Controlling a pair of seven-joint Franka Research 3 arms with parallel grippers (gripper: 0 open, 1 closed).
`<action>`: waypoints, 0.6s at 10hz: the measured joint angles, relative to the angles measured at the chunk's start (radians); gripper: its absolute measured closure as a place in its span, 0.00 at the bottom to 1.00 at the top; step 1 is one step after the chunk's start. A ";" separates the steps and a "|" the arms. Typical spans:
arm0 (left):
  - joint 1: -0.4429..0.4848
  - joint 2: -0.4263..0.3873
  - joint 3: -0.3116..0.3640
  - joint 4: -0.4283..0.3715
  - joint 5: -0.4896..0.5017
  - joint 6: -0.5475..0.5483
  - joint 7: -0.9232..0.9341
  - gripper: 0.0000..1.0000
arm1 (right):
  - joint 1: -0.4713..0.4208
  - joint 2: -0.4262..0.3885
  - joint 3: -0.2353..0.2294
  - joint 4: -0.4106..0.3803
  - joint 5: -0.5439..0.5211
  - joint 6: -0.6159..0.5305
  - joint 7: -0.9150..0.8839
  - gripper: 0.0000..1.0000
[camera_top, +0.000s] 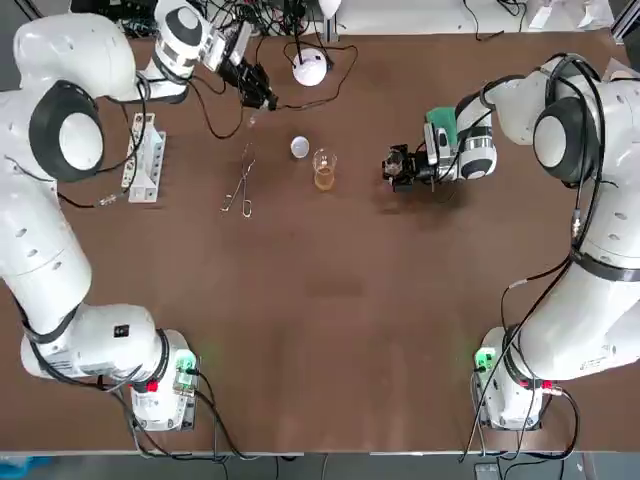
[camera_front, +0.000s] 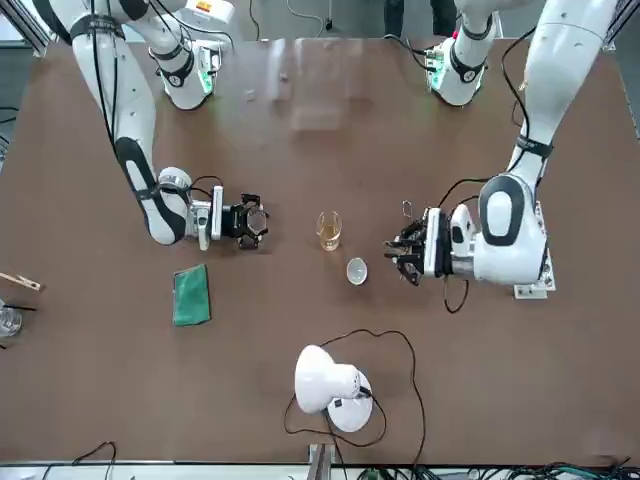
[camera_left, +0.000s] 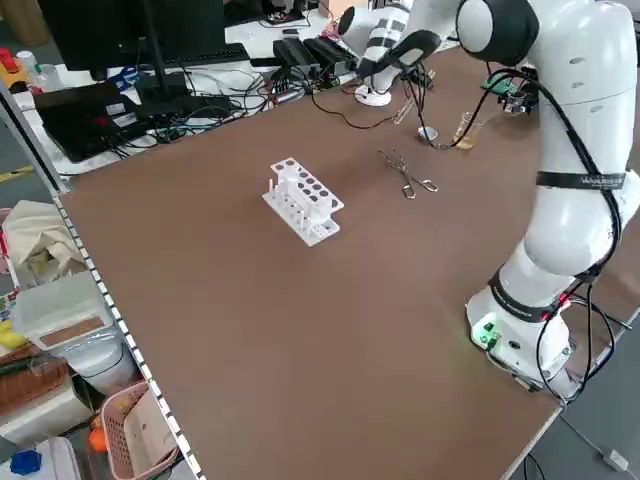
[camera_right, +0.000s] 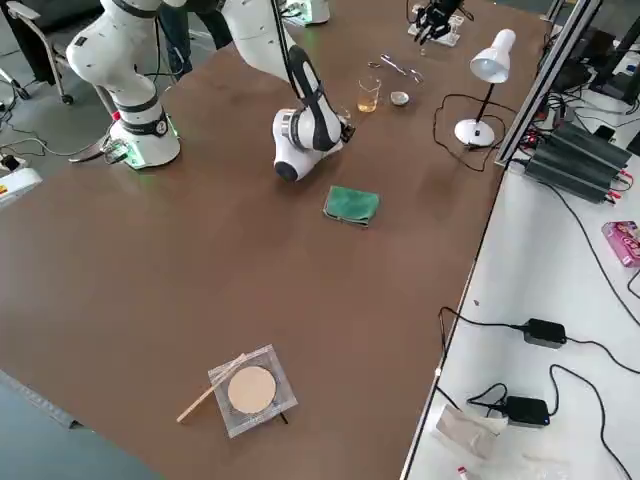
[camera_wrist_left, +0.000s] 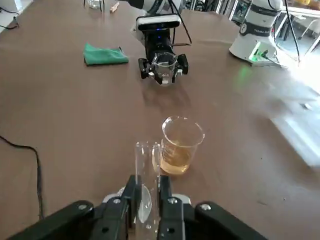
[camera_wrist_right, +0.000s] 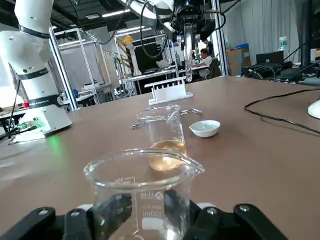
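Left gripper (camera_top: 262, 95) at the table's far side, above it: I see its fingers pinched on an upright test tube (camera_wrist_left: 146, 175) | right gripper (camera_top: 398, 167) low near the amber-filled beaker (camera_top: 324, 169), clamped around an empty beaker (camera_wrist_right: 142, 190) | wrist views show both grips plainly; from overhead I barely make out the glass.

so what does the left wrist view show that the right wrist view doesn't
Only the left wrist view shows the green cloth. Only the right wrist view shows the test tube rack. Both show the beaker of amber liquid, the test tube in the left gripper and the second beaker in the right gripper.
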 joint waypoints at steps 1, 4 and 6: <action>-0.032 0.000 0.001 -0.006 0.021 0.023 -0.051 0.78 | 0.000 0.000 0.000 0.000 0.000 0.000 0.001 0.62; -0.094 -0.007 0.002 -0.020 0.095 0.072 -0.185 0.78 | 0.001 0.000 -0.001 0.000 0.000 0.000 0.003 0.62; -0.110 -0.013 0.002 -0.022 0.183 0.075 -0.288 0.78 | 0.001 0.000 -0.001 0.000 0.000 0.001 0.003 0.62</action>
